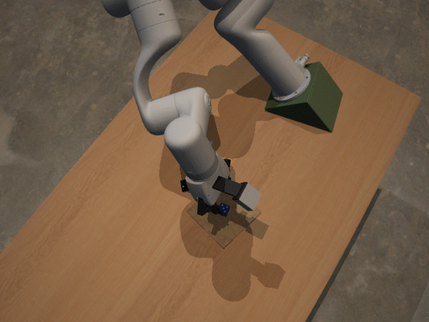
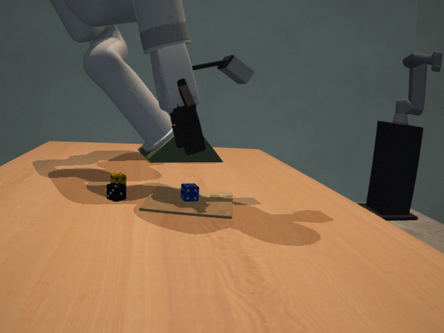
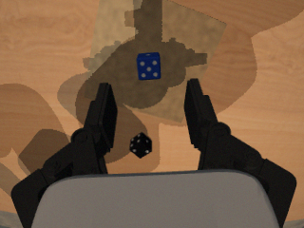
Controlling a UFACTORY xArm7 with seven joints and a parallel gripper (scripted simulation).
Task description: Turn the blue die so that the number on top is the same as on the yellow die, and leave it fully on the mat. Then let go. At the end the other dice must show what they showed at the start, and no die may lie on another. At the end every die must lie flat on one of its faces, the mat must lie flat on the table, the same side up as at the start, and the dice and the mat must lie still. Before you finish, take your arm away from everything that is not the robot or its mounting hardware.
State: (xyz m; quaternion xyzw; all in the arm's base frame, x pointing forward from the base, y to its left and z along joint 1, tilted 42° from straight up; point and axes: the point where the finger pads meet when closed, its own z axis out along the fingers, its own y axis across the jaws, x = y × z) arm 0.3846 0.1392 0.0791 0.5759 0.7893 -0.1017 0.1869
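The blue die (image 1: pixel 224 208) (image 2: pixel 189 191) (image 3: pixel 148 66) lies flat on the thin tan mat (image 1: pixel 226 239) (image 2: pixel 215 209) (image 3: pixel 203 32), near its middle, with what looks like five pips on top in the wrist view. My gripper (image 1: pixel 208 210) (image 2: pixel 193 149) (image 3: pixel 149 94) hangs well above the die, tilted, with its fingers open and nothing between them. The yellow die (image 2: pixel 118 177) sits on the table left of the mat, just behind the black die (image 2: pixel 115 191) (image 3: pixel 141 144). Its top number is too small to read. The arm hides only the yellow die in the top view.
The arm's green wedge base (image 1: pixel 312 100) (image 2: pixel 168 154) stands at the far end of the wooden table (image 1: pixel 104 225) (image 2: pixel 215 279). A black pedestal with a small arm (image 2: pixel 393 168) stands off the table to the right.
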